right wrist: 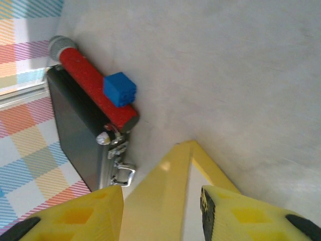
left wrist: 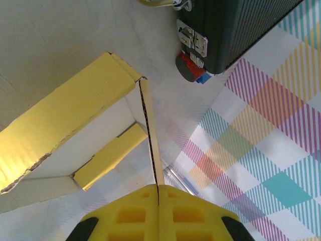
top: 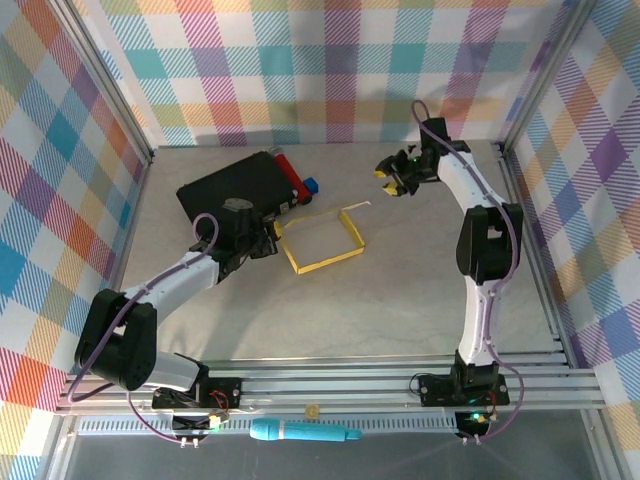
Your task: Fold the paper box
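Note:
The paper box (top: pixel 320 240) lies in the middle of the table as a yellow rectangular frame of upright walls around a pale floor. My left gripper (top: pixel 268 240) is at its left wall. In the left wrist view the thin cardboard edge of the paper box (left wrist: pixel 65 120) runs straight into the seam of my left gripper (left wrist: pixel 158 188), which is shut on it. My right gripper (top: pixel 388 182) hovers behind and to the right of the box, apart from it, jaws open. In the right wrist view a corner of the paper box (right wrist: pixel 173 170) shows beyond my right gripper (right wrist: pixel 161 193).
A black case (top: pixel 232 188) with metal latches lies at the back left, just behind the box. A red cylinder (top: pixel 290 172) and a small blue cube (top: pixel 310 185) rest against its right side. Plaid walls enclose the table. A teal tool (top: pixel 305 432) lies past the front rail.

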Available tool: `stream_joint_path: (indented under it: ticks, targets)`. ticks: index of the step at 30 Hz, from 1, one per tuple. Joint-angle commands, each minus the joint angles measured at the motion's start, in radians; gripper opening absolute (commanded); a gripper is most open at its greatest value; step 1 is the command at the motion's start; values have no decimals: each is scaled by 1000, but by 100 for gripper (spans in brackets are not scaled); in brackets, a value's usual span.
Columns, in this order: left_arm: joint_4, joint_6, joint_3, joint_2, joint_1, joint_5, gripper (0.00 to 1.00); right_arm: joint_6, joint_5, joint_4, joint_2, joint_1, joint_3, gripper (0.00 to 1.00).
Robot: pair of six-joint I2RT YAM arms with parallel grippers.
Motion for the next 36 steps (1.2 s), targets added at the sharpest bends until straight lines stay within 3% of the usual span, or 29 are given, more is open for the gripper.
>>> stream_joint_path:
  ticks: [1, 7, 12, 36]
  targets:
    - [12, -39, 6, 9, 18, 15, 0, 27, -56, -24, 20, 25, 59, 44]
    - [5, -33, 13, 12, 31, 29, 0, 3, -121, -40, 81, 50, 107, 42]
    - [9, -31, 14, 20, 33, 31, 0, 17, -162, -6, 59, 72, 30, 43]
    - [19, -25, 33, 48, 35, 37, 0, 12, -191, 3, -20, 101, -167, 43]
